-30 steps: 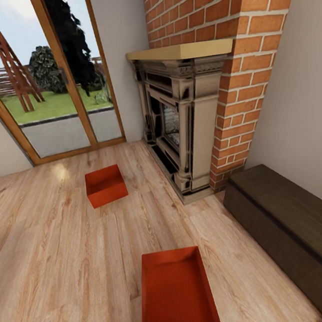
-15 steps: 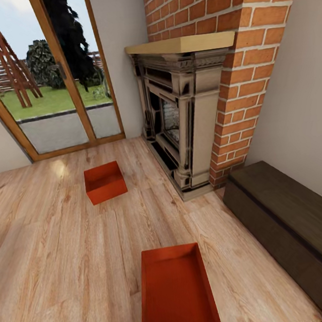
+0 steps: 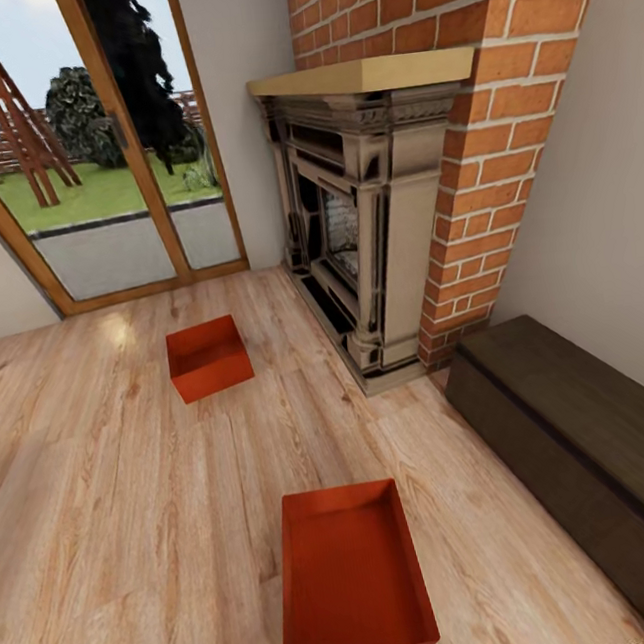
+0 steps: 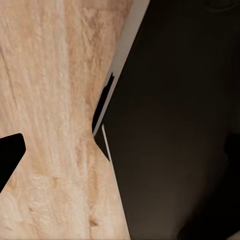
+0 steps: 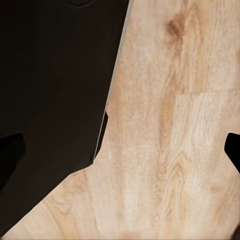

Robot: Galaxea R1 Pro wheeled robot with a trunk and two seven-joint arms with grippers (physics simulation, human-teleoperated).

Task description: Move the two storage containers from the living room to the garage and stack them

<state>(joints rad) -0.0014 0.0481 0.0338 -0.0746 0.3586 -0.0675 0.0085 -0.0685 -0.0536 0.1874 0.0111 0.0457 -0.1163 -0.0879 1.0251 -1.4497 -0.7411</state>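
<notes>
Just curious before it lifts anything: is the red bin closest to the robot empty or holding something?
Empty. The near storage container sits upright on the wood floor, and its bare flat base shows.

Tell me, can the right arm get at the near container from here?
Probably yes. The near container lies open on the wood floor just ahead, nothing standing on or against it; the dark chest sits apart at its right. The arm would have to reach down.

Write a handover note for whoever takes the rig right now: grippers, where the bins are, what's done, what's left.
Grippers: neither visibly holds anything; wrist views show wood floor and dark robot parts, state unclear.
Near bin: on the wood floor just ahead, empty.
Far bin: farther off, toward the glass doors, left of the fireplace, empty.
Done: nothing moved yet; both bins lie in the living room.
Left: carry both to the garage, stack them.
</notes>
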